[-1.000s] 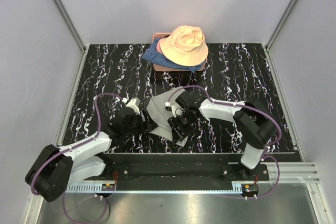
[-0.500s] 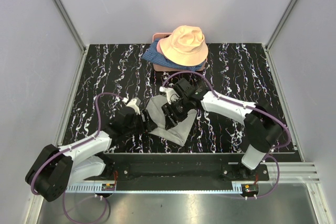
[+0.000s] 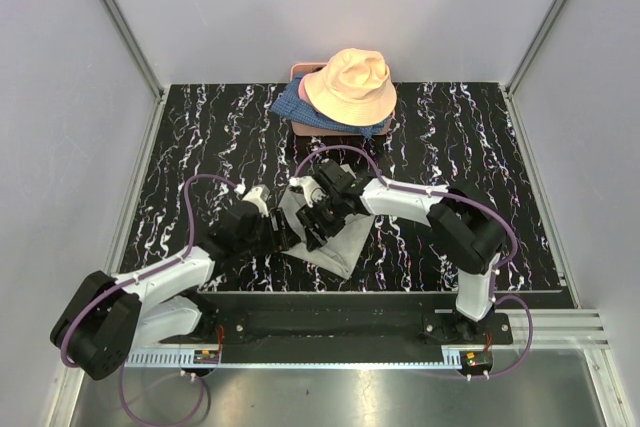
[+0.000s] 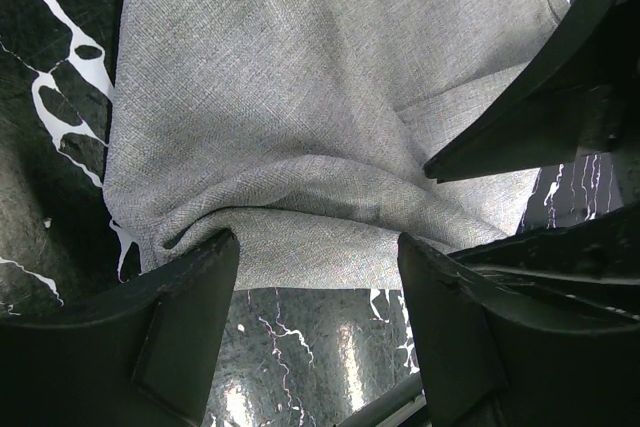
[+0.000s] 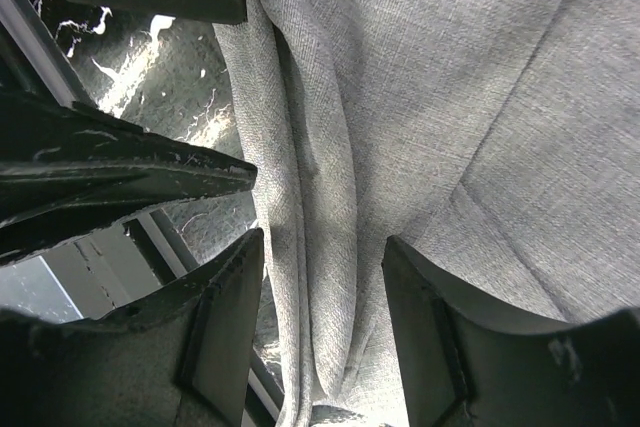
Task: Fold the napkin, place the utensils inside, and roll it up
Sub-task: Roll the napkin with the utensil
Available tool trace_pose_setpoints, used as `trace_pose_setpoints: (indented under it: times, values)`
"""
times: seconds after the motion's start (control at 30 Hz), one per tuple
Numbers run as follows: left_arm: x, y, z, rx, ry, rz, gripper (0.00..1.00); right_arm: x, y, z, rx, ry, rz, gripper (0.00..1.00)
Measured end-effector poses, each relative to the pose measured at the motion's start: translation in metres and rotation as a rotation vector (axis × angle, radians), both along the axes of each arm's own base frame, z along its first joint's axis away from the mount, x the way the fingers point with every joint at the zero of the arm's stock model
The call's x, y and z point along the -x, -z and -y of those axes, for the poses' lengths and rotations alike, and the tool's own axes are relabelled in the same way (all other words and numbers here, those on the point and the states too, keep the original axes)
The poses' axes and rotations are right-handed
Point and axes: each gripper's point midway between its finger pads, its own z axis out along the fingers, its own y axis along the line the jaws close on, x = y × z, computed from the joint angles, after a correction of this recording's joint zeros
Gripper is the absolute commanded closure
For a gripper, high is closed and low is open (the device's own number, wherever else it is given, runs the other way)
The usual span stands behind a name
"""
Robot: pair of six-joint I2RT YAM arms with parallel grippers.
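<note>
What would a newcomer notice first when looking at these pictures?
First, the crumpled grey napkin in the middle of the black marbled table, where the left gripper and the right gripper meet, both open with cloth folds between their fingers. Then the peach hat, resting on blue fabric at the far edge.

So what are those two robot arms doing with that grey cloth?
They're working on a plain light-grey cloth napkin on the black marbled table. The left gripper and the right gripper both hang open right over it, each straddling a raised fold. The napkin is rumpled and partly folded, not rolled up yet.
</note>
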Motion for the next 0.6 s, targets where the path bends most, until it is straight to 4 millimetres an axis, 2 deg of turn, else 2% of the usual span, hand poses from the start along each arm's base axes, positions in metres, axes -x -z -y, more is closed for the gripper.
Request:
trace_pose_setpoints:
  times: [0.17,0.23,0.27,0.3,0.33,0.4,0.43,0.53,0.6]
  values:
    - [0.0,0.0,0.0,-0.002,0.001,-0.002,0.3,0.002,0.003,-0.002,0.001,-0.009,0.0,0.43]
    - [0.0,0.0,0.0,-0.005,0.001,-0.004,0.3,0.001,0.004,-0.003,-0.003,-0.009,0.003,0.52]
    - [0.0,0.0,0.0,-0.004,0.002,-0.005,0.3,0.0,0.004,-0.004,-0.005,-0.01,0.004,0.58]
    - [0.0,0.0,0.0,-0.004,0.002,-0.004,0.3,0.0,0.005,-0.005,-0.006,-0.012,0.003,0.69]
    - [-0.001,-0.001,0.0,-0.005,0.002,-0.003,0.29,0.001,0.007,-0.005,-0.005,-0.013,0.001,0.74]
    - [-0.001,-0.001,0.0,-0.005,0.003,-0.002,0.26,0.002,0.012,-0.005,0.001,-0.014,-0.008,0.82]
    - [-0.001,-0.001,0.001,-0.005,0.003,-0.001,0.23,0.003,0.014,-0.005,0.005,-0.014,-0.017,0.9]
    - [-0.003,-0.004,0.002,-0.006,0.008,0.007,0.19,0.006,0.022,-0.007,0.008,-0.016,-0.041,1.0]
    - [-0.005,-0.007,0.001,-0.018,0.013,0.014,0.18,0.007,0.022,-0.008,-0.002,-0.018,-0.052,1.0]
